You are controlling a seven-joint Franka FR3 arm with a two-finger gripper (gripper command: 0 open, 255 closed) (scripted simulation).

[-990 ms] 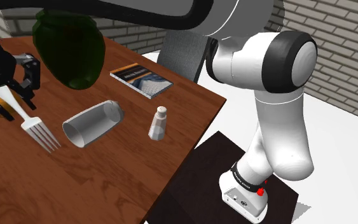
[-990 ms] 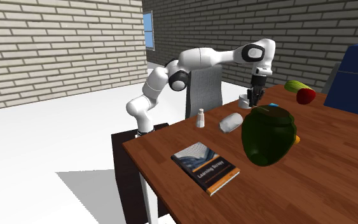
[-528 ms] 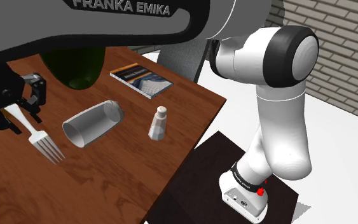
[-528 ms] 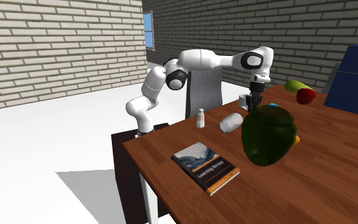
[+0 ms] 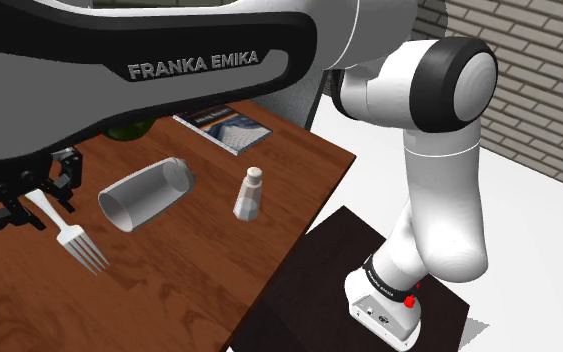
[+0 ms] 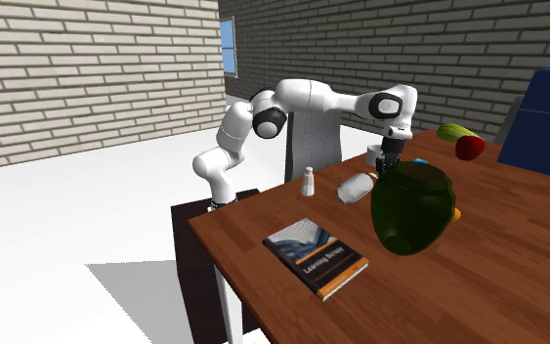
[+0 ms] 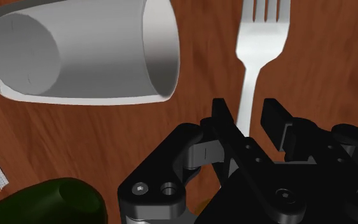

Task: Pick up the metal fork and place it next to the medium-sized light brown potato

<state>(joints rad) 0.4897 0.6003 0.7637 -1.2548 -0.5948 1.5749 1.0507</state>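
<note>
— Any writing to read?
— "FRANKA EMIKA" in white capitals on the arm (image 5: pixel 191 68). The book (image 6: pixel 315 256) has a cover title, and its first word is "Learning".
— And the gripper (image 7: pixel 248 118)?
— Nearly closed, clasping the handle of the fork (image 7: pixel 260 38). The tines point away from it, just beside the mouth of the cup (image 7: pixel 82 54), which lies on its side on the table (image 5: pixel 169 285).
— What's around?
— A shaker (image 5: pixel 251 193) stands near the cup. A dark green jar (image 6: pixel 414 207) blocks the space under the gripper in the second exterior view.
</note>
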